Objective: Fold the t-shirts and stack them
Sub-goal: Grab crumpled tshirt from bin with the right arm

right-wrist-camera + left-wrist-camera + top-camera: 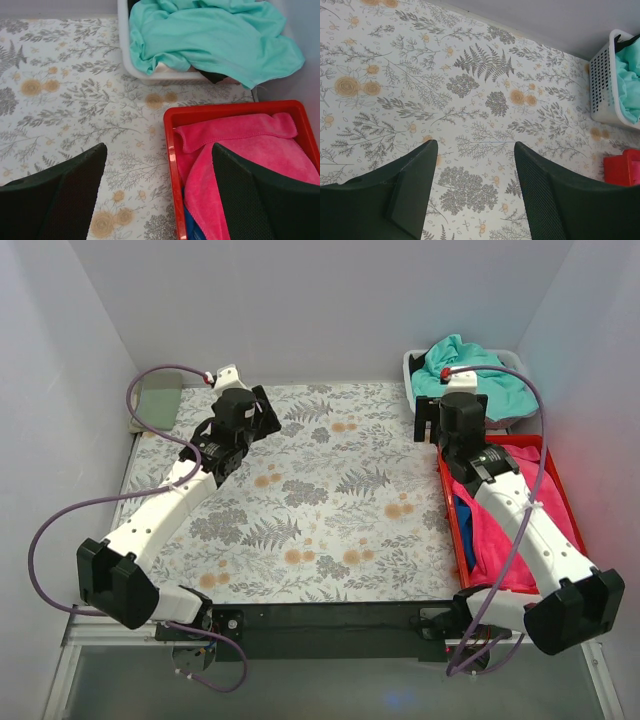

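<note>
A crumpled teal t-shirt [470, 375] lies heaped in a white perforated basket [412, 375] at the back right; it also shows in the right wrist view [210, 35] and at the edge of the left wrist view [631, 80]. A dark garment [215, 76] peeks from under it. My right gripper [159, 150] is open and empty, hovering over the back-left corner of a red tray, short of the basket. My left gripper [476, 147] is open and empty above the patterned cover at the back left [262, 412].
The red tray [446, 495] at the right holds pink cloth [250, 150] and a bit of blue cloth [192, 227]. The white basket's wall shows in the left wrist view [605, 85]. A sage-green thing [155, 405] sits at the back left corner. The grey fern-patterned cover [330, 500] spreads over the table.
</note>
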`<state>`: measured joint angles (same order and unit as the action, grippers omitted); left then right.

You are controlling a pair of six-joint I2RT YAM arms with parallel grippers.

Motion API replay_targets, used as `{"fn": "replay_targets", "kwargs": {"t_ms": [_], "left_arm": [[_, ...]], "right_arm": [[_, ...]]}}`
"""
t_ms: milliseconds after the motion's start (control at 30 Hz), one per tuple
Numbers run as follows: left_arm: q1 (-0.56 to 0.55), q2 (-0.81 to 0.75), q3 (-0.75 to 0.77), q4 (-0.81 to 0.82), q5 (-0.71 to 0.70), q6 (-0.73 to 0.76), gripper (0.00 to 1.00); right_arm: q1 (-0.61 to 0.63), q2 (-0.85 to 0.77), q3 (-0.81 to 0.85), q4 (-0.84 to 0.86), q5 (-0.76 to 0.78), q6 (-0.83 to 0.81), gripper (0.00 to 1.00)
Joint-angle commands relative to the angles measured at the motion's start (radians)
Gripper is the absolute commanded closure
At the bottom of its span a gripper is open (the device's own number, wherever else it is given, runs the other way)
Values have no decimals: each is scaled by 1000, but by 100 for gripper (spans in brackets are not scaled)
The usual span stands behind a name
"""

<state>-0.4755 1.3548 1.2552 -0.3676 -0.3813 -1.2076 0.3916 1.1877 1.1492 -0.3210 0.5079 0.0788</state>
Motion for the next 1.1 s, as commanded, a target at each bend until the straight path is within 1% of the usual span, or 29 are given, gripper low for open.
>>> {"fn": "replay_targets", "kwargs": {"t_ms": [0,33,100,133,167,233,267,367,400,433,467,567,600,633,700,767,833,933,1067], "left_arm": [[-5,18,43,-31,-19,-44,38],[-5,23,43,-36,-7,-53,38],[-5,29,38,-65,4,-84,39],[-5,29,33,-73,8,-93,39],[-3,27,21,-80,22,-98,39],[-5,18,7,-85,21,-104,39],[-3,15,3,-91,9,-109,39],[-5,10,-10,-90,7,-112,39],[-5,9,-10,-90,12,-112,39],[-3,6,-8,-88,19,-119,39],[-3,6,-10,-90,25,-121,39],[-3,-9,-16,-87,47,-130,39],[-5,-16,-20,-87,50,-133,39],[-3,-23,-33,-85,53,-136,39],[-3,-55,-52,-70,53,-144,39],[-5,-74,-82,-48,50,-144,39],[-3,-88,-88,-42,44,-141,39],[-3,-92,-85,-44,42,-133,39],[-3,-97,-97,-42,42,-138,39]], "right_arm": [[3,94,130,-6,155,-1,11],[1,157,206,-21,167,-5,12],[-29,223,276,-24,170,-34,11],[-46,293,324,-41,161,-37,11],[-84,329,415,-55,127,-36,11],[-131,413,504,-79,65,-19,11],[-173,437,571,-81,-4,-14,12],[-232,533,658,-82,-58,-5,19],[-246,562,709,-82,-72,-8,20],[-258,617,740,-98,-84,2,20],[-234,628,754,-95,-12,-1,20],[-198,633,718,-37,96,-19,20],[-197,630,693,-20,93,-11,20],[-200,627,687,-15,72,5,25],[-194,625,660,-15,61,56,25],[-191,635,612,-1,18,85,27],[-191,670,603,11,8,101,28],[-192,746,642,13,4,111,29],[-204,869,765,30,7,108,29]]}}
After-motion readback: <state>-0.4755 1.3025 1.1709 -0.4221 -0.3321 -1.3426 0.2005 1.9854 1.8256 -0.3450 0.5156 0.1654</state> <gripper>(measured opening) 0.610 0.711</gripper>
